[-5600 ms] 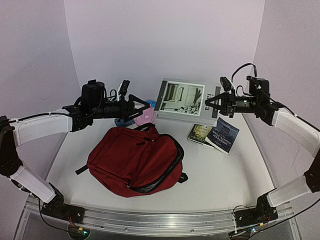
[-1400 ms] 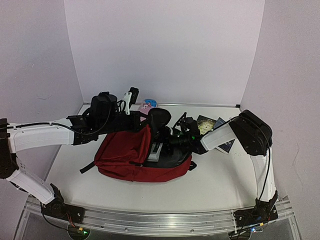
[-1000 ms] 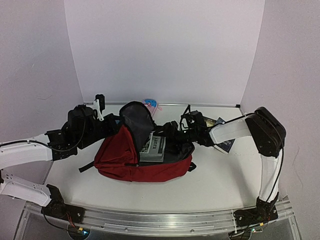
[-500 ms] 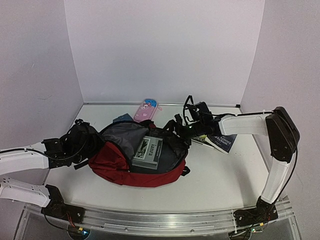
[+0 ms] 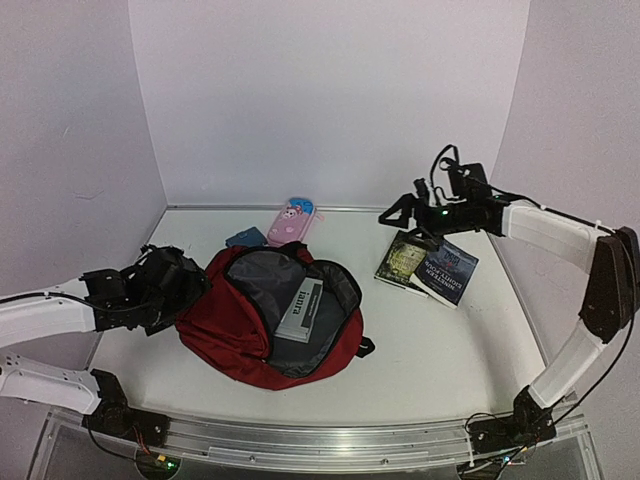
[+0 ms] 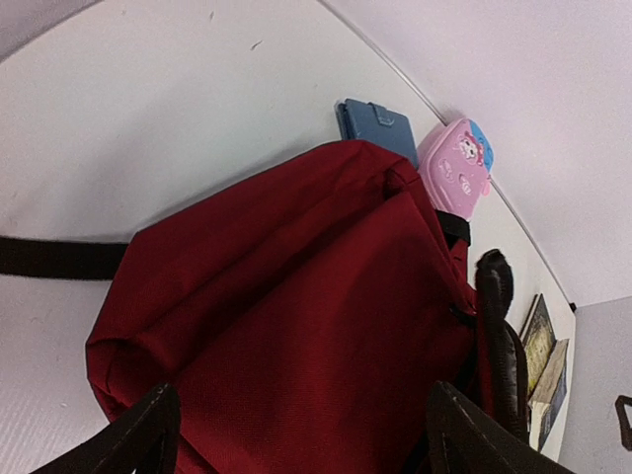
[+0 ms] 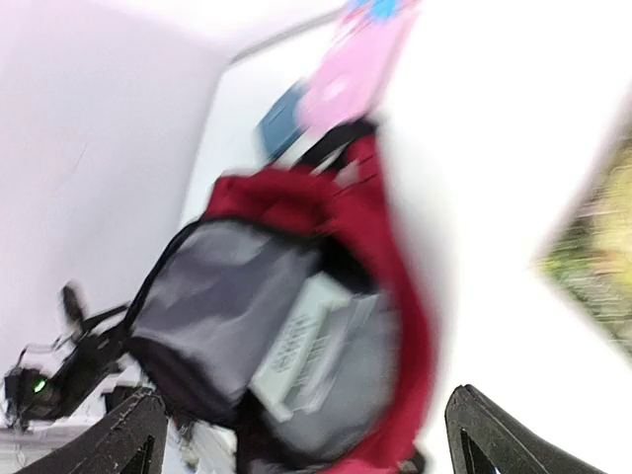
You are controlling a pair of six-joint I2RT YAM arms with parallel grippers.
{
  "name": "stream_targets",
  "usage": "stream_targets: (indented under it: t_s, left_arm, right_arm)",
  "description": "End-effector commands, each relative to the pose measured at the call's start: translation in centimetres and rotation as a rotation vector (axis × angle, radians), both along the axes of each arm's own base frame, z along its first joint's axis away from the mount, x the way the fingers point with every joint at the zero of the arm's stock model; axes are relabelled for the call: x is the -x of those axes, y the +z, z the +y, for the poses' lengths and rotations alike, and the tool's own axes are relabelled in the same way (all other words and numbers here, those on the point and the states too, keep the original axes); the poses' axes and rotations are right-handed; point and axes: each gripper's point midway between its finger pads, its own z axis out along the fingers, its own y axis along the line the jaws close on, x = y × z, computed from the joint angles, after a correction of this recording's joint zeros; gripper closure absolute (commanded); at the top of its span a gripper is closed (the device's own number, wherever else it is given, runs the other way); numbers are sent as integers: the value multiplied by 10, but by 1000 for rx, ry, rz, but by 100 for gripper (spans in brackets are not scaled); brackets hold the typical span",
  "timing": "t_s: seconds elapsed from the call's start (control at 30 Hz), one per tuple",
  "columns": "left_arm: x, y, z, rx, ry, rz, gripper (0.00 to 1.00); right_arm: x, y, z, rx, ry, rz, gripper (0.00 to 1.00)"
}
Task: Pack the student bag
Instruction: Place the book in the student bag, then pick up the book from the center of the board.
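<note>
Once the big book (image 5: 300,311) lay inside the bag (image 5: 240,355), you let go with both arms. Your left fingers (image 6: 146,439), which had been pinching the flap to hold the mouth up, were spread wide. The red fabric sat just ahead of them and nothing was gripped. The flap had sagged back, and the bag had slumped flat on the table (image 5: 440,350), left of centre. Its mouth gaped upward and its grey lining showed.

Your right fingers (image 7: 494,434), which had been down at the opening with the book, had drawn back to the far right. They hung spread and empty above the two books (image 5: 428,268) lying side by side, well apart from the bag. The right wrist view was blurred, so that arm looked to be in motion.

For the task, that meant one item was packed and your hold on the bag was gone. The pink pencil case (image 5: 291,220) and the small blue case (image 5: 245,239) beside it lay just behind the bag, and the two books were unpacked too. Judging by where the right arm hung, those books seemed the likely next pick. With the mouth no longer propped up, the next item might have caught on the slack rim unless you lifted the flap again.
</note>
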Motion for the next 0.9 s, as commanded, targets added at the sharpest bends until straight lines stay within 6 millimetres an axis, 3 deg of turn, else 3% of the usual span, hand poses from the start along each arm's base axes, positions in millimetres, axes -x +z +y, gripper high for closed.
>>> stream_targets:
  t_s: [0.0,0.1,0.17,0.37,0.47,0.53,0.63,0.73,0.87]
  left_arm:
    - [-7,69,12,-57,-20,-145,11]
    - [-12,92,3,-126,-104,-185,10]
    - [-17,105,-17,-143,-206,-212,10]
    - [-29,131,-119,-107,-652,-324,10]
    - [-38,129,-171,-92,-820,-304,9]
    - [-46,117,-207,-99,-926,-273,9]
    - [-52,123,-250,-77,-1044,-291,9]
    - [-65,115,-284,-64,-1117,-278,10]
    - [-73,108,-311,-23,-1174,-285,10]
  right_arm:
    - [0,-6,-72,126,-112,-16,2]
    - [2,-18,-109,159,-177,14,2]
    - [3,-28,-131,179,-213,36,2]
    - [-5,-63,-200,254,-316,105,2]
    - [-14,-79,-233,271,-376,154,2]
    - [-21,-89,-251,297,-410,175,2]
    - [-30,-103,-266,338,-429,196,2]
    - [-39,-124,-271,364,-427,237,2]
    - [-46,-150,-264,316,-406,313,2]
